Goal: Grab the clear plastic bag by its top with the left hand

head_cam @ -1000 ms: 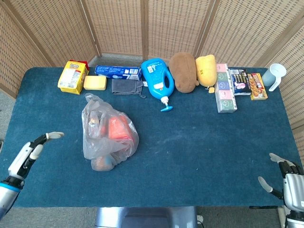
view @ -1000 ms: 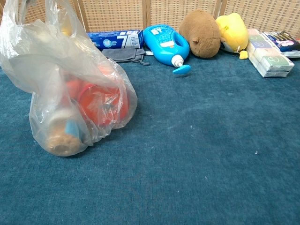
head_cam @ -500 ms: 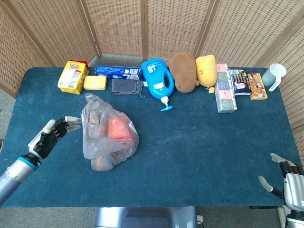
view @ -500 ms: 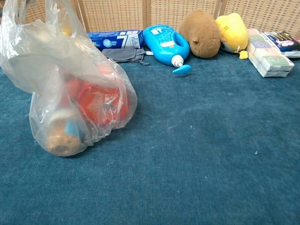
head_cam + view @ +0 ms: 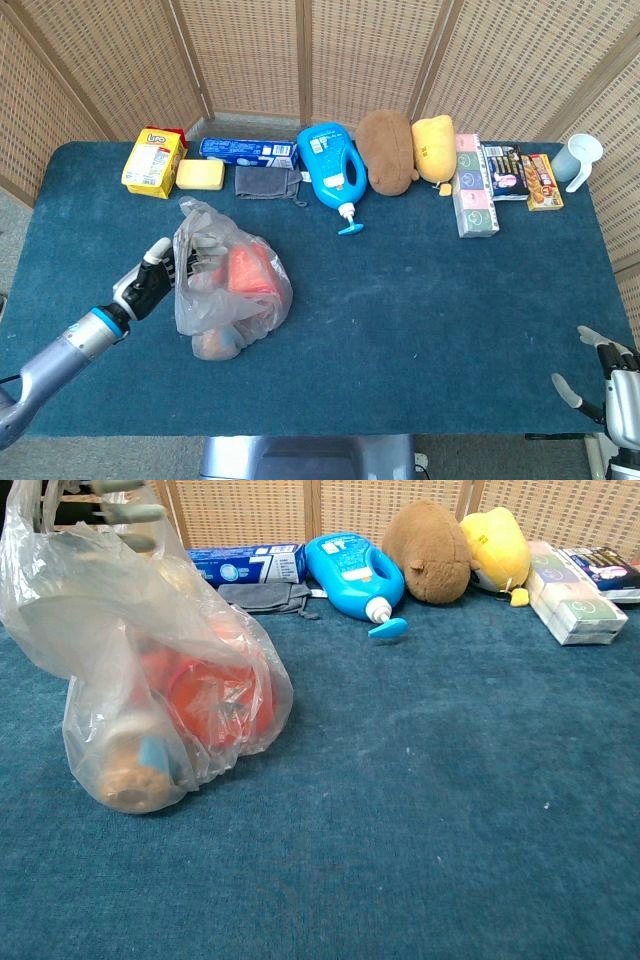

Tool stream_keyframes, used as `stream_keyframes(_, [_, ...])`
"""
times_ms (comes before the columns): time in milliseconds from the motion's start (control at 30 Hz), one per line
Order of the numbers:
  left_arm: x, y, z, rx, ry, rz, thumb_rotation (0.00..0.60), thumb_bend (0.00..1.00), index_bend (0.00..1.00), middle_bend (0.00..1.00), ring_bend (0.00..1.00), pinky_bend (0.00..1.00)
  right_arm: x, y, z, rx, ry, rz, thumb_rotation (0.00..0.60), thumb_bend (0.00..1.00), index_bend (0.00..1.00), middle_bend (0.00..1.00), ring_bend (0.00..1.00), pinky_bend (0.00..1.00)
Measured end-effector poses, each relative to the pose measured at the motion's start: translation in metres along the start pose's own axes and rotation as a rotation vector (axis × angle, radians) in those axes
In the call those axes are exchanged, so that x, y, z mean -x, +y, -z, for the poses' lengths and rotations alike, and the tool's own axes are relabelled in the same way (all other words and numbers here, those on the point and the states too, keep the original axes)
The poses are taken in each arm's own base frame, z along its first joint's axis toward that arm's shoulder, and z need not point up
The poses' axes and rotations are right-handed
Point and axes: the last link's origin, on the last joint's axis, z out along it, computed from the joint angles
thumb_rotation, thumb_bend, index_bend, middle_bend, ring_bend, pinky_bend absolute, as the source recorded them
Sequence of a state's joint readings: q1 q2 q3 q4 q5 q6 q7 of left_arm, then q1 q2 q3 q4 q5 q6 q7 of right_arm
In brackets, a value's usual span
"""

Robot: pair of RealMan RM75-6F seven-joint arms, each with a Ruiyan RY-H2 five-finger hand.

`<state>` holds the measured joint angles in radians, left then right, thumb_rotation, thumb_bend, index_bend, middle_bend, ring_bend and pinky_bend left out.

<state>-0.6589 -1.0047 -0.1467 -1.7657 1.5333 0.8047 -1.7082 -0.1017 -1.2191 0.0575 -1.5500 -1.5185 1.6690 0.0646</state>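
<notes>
Reaching, head view: the left hand (image 5: 150, 283) is at the left side of the bag (image 5: 230, 285), left of frame centre, fingers spread and laid against or behind the plastic; I cannot tell whether they touch it.
Bag top, head view: the unknotted top (image 5: 192, 209) with its loose handle loops is by the hand, ungripped.
Right hand, head view: the right hand (image 5: 612, 385) idles at the lower right corner, fingers apart, holding nothing.
Fingers, chest view: pale fingertips (image 5: 130, 513) show through the plastic at the upper left, near the bag (image 5: 150, 680) top.
Done: judged an approach only; nothing is pinched.
Left: closing on the top and securing it.
</notes>
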Motion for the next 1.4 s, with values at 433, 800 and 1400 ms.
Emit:
stream_keyframes(433, [0.017,0.010,-0.020,0.034,-0.058,0.170,0.002,0.27,0.22,0.23,0.19,0.30,0.000,0.003,0.003,0.005,-0.002,-0.009,0.001,0.25,0.20,0.31,0.29,0.22])
stream_keyframes(800, [0.030,0.039,-0.030,0.088,-0.136,0.443,0.212,0.55,0.68,0.73,0.77,0.82,0.000,0.000,0.002,-0.010,0.006,-0.020,0.001,0.25,0.20,0.31,0.29,0.22])
stream_keyframes(1400, [0.066,0.156,-0.047,0.260,-0.206,0.377,0.352,0.65,0.73,0.77,0.80,0.85,-0.003,0.007,0.008,0.001,0.035,-0.052,0.000,0.25,0.20,0.31,0.29,0.22])
